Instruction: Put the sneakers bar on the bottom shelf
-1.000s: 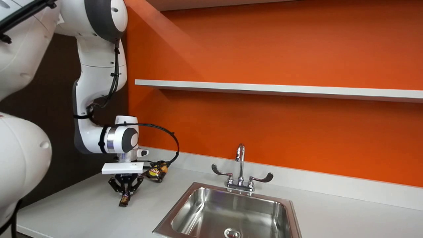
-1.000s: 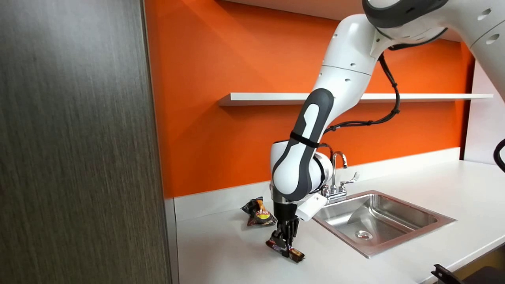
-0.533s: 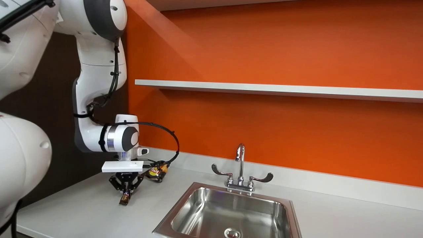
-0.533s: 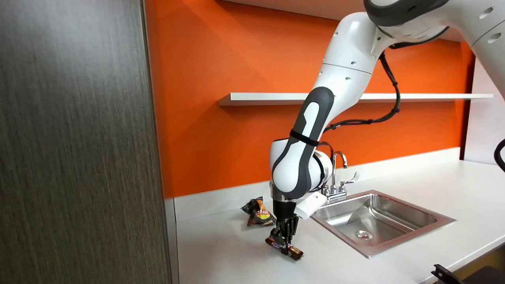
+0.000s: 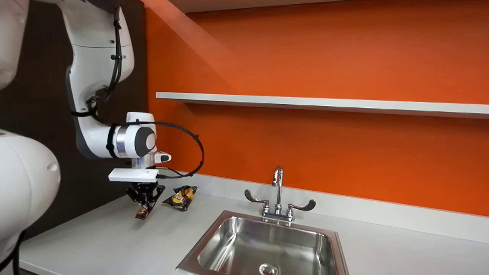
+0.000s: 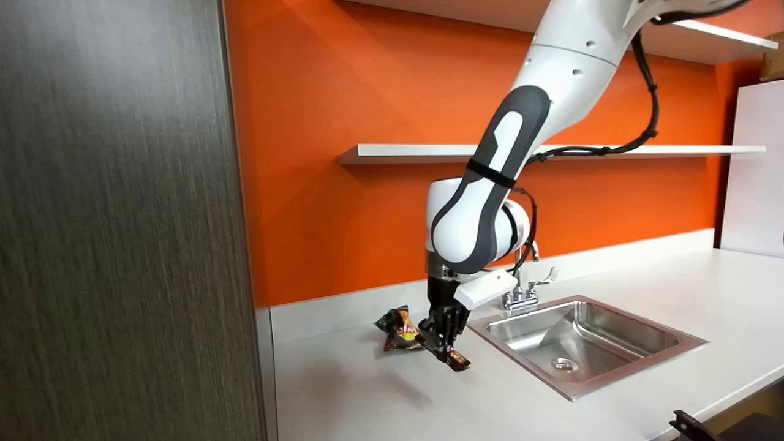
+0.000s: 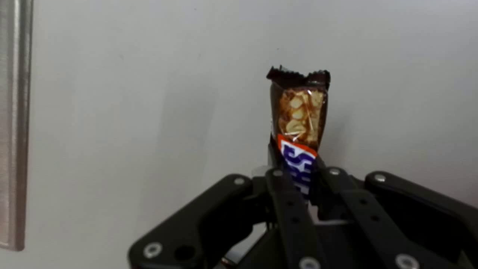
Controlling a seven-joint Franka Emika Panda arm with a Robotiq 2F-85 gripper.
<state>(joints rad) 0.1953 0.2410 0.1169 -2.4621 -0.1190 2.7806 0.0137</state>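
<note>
The Snickers bar (image 7: pixel 300 127) hangs in the air above the bench (image 5: pixel 95 244), near the chip bag (image 5: pixel 181 198) and well below the bottom shelf (image 5: pixel 321 102). The jaws are pinched in on its two long sides, with nothing else between them that I can make out.

What worries me is the climb. Unless the arm (image 6: pixel 471 214) gets well above that shelf's front edge before reaching in, the bar's free end or the white camera housing (image 5: pixel 133 175) could knock against it. The upper shelf (image 6: pixel 692 46) may leave little headroom for a grip pointing straight down. The bar looks slick, so a bump could pivot it or work it loose, and a fall along the way might end in the sink (image 5: pixel 338 252).

Its long axis runs out from the orange wall (image 5: pixel 324 152) toward the bench's front; the crimped end juts that way, seeming to dip slightly. I can't make out the rear end past the jaws. Set down as it points, it would lie across the shelf's depth and might overhang.
</note>
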